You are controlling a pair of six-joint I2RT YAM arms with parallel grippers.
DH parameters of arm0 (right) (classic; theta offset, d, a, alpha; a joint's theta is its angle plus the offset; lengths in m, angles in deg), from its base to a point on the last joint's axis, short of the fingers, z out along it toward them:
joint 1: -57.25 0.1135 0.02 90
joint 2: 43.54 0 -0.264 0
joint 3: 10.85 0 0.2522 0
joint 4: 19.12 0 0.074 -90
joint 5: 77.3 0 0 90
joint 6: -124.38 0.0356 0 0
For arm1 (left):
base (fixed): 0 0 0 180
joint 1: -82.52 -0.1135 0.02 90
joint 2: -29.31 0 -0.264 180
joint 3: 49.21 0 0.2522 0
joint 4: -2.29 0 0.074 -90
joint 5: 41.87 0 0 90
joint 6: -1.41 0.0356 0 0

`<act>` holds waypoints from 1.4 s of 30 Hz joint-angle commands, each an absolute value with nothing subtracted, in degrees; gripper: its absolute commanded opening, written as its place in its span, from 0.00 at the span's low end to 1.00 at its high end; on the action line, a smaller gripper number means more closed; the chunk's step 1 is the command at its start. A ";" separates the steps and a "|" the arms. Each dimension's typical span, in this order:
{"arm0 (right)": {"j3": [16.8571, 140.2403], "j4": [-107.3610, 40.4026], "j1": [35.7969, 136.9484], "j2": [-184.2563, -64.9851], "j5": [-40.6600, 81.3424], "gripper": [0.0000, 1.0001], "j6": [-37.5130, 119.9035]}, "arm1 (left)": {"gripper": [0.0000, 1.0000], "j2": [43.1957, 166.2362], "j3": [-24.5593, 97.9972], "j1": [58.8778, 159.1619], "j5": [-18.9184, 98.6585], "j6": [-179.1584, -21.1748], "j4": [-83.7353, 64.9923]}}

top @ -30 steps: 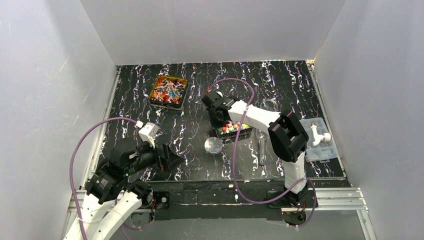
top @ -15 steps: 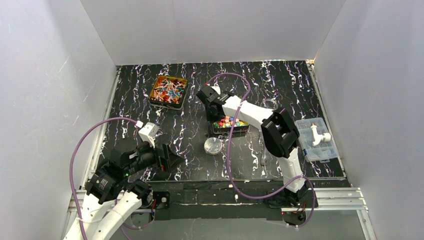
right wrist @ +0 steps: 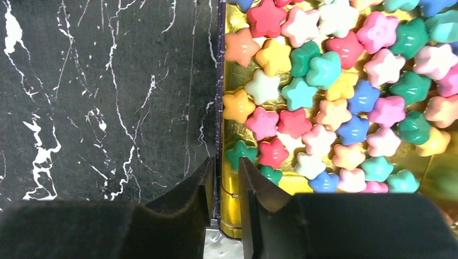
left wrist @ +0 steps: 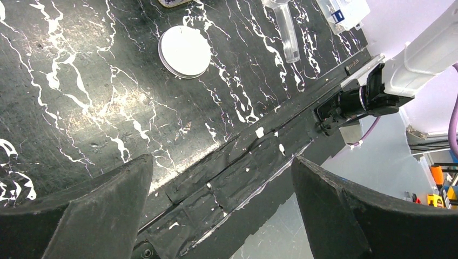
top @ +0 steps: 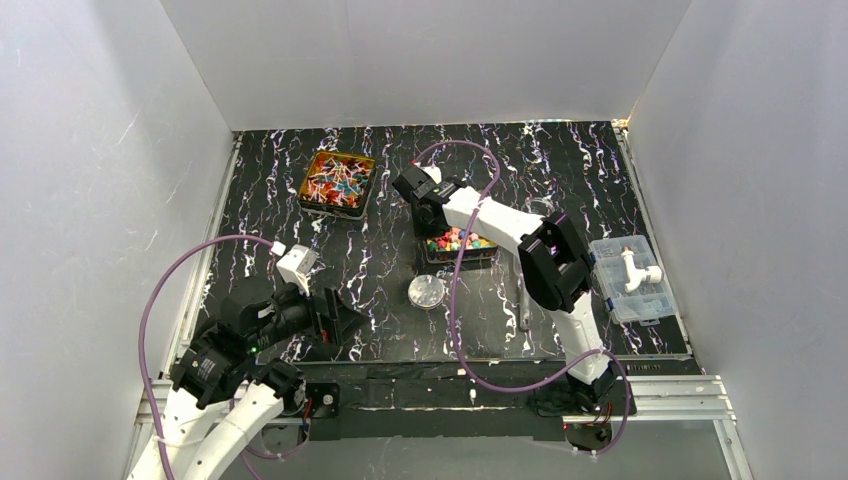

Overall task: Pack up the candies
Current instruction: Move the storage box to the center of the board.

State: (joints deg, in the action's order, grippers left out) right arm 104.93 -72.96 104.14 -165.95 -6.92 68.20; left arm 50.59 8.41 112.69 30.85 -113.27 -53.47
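We find the star-shaped candies (right wrist: 324, 81), pink, green, yellow, blue and white, heaped in a gold tin (right wrist: 229, 178) at the middle of the black marbled surface (top: 390, 270). The lollipops lie in a second gold tin (top: 335, 210), well apart at the back left. The right arm's jaws stand a narrow gap apart astride a side wall of the first tin, one finger (right wrist: 189, 199) outside and the other over the candies, gripping nothing, while the left arm's jaws are spread wide and empty above the surface's near edge, a white round lid (left wrist: 184, 52) beyond them.
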 commanded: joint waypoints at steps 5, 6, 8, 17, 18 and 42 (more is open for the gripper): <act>107.05 -72.41 103.83 -158.74 -10.50 0.47 65.93 | 0.99 55.11 11.59 112.84 36.58 -111.91 -53.95; 106.87 -72.55 103.83 -157.72 -10.56 0.48 65.61 | 0.99 56.44 12.49 112.84 37.23 -111.50 -53.85; 106.22 -72.84 103.83 -155.57 -10.59 0.51 65.10 | 0.99 60.01 14.63 112.89 39.30 -111.49 -53.92; 98.94 -73.53 103.31 -141.66 -11.37 0.58 61.47 | 0.99 79.25 27.00 112.76 50.42 -108.66 -53.78; 97.89 -73.76 103.23 -140.22 -11.06 0.58 60.99 | 0.99 81.41 28.72 112.75 51.10 -108.29 -53.97; 84.01 -79.31 102.91 -114.43 -2.51 0.55 59.01 | 0.95 129.27 66.31 100.58 47.14 -101.81 -52.36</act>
